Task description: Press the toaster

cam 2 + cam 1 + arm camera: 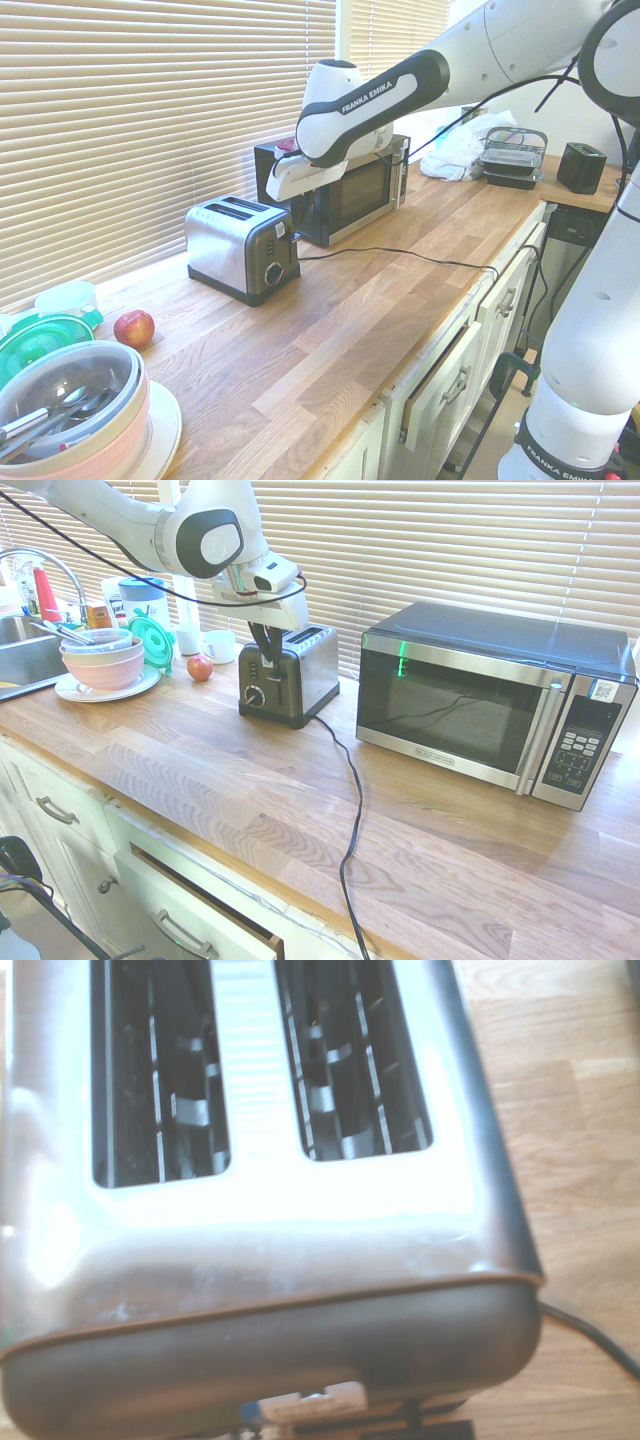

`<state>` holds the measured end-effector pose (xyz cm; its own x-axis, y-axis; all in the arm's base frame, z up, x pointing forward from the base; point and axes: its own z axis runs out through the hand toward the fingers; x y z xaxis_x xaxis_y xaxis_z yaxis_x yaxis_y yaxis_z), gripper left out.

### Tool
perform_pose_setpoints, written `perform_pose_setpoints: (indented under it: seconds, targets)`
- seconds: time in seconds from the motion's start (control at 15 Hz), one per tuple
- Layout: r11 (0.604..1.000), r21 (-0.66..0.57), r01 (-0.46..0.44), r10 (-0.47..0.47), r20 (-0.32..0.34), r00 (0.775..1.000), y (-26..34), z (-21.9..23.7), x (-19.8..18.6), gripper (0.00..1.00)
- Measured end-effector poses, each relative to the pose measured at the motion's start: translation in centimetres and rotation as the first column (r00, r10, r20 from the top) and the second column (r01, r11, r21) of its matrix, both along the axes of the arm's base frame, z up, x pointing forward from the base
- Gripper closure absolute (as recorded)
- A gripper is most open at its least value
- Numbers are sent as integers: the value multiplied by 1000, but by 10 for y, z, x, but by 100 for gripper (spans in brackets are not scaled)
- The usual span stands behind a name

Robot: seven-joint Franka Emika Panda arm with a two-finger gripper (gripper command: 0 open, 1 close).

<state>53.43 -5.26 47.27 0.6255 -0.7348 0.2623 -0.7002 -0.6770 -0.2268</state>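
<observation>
Toaster point(291, 674) sits on the wooden counter point(420, 820), at nine o'clock from the microwave point(490, 705). Gripper point(265, 652) hangs over its black knob end, fingers nearly together, gripping nothing visible.

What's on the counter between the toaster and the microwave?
Only the toaster's black cord trails across bare wood before the microwave, in the first exterior view.

Toaster point(270, 1260) blurred, perhaps cut off at wrist view's edges.
</observation>
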Motion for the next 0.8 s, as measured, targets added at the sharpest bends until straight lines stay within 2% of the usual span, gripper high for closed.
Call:
perform_pose_setpoints:
  seconds: [0.8]
  targets:
    - [1000, 4, 17, -16, -23, 1000, -11, -17, 4, 100]
